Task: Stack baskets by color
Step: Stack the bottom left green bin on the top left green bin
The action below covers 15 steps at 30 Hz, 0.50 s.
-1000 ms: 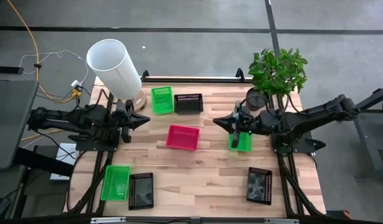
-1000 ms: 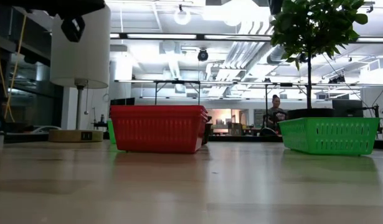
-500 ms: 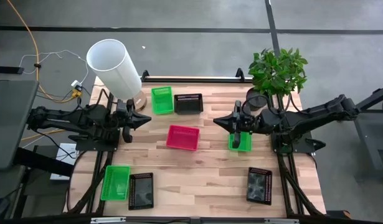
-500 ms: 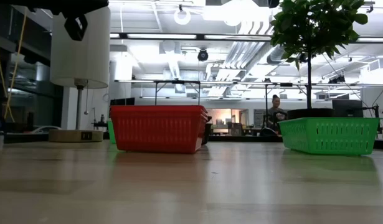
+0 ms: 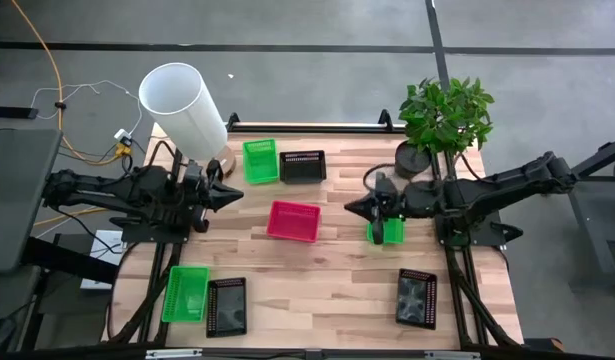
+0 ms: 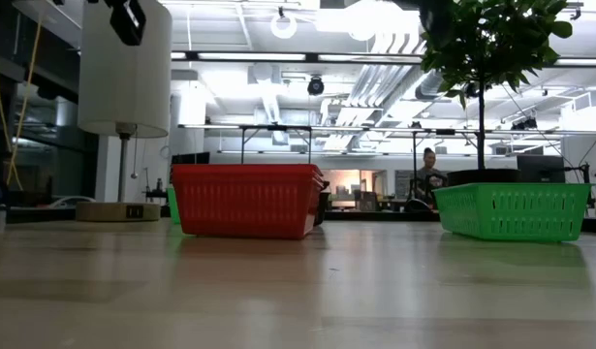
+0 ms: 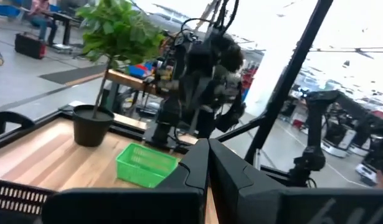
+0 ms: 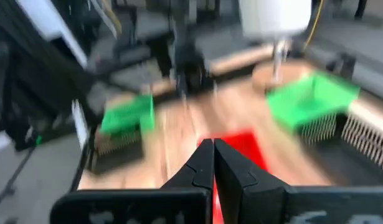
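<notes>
Left gripper point(image 5: 231, 194): fingers pressed together, empty, above the tabletop point(image 5: 327, 285) just left of the magenta basket point(image 5: 293, 221).
Right gripper point(image 5: 353, 206): fingers pressed together, empty, between the magenta basket and the green basket point(image 5: 386, 230) under its wrist.
Other baskets: green point(image 5: 260, 160) beside black point(image 5: 302, 165) at the far edge.
Change: the left gripper has lifted and the right has lowered; baskets unmoved.

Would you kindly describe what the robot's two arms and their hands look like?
Both arms are dark, nearly black, built of jointed tubular segments with thin black cables looping along them. Each ends in a two-fingered hand: the left hand and the right hand both taper to pointed, wedge-shaped black fingers. No markings are legible.
</notes>
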### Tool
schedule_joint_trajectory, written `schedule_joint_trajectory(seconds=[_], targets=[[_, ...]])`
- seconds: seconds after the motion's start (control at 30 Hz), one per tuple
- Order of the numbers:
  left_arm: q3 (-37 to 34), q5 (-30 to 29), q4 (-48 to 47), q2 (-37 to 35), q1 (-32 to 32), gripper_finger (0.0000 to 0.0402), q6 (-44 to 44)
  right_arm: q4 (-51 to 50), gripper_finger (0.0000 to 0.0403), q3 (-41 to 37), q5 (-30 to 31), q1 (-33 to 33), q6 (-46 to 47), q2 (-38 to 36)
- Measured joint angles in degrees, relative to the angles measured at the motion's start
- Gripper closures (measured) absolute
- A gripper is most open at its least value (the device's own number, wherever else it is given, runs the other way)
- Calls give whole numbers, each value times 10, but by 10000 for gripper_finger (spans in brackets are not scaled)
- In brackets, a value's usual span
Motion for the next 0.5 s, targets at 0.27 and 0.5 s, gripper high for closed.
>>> schedule_joint_trajectory(seconds=[0.27,0.5], targets=[[94,-28,-112,27,-19,402,47,27,403,-109,13,36,78,-38],[147,-31,-134,67,-57,402,19,234,403,-276,62,38,105,-114]])
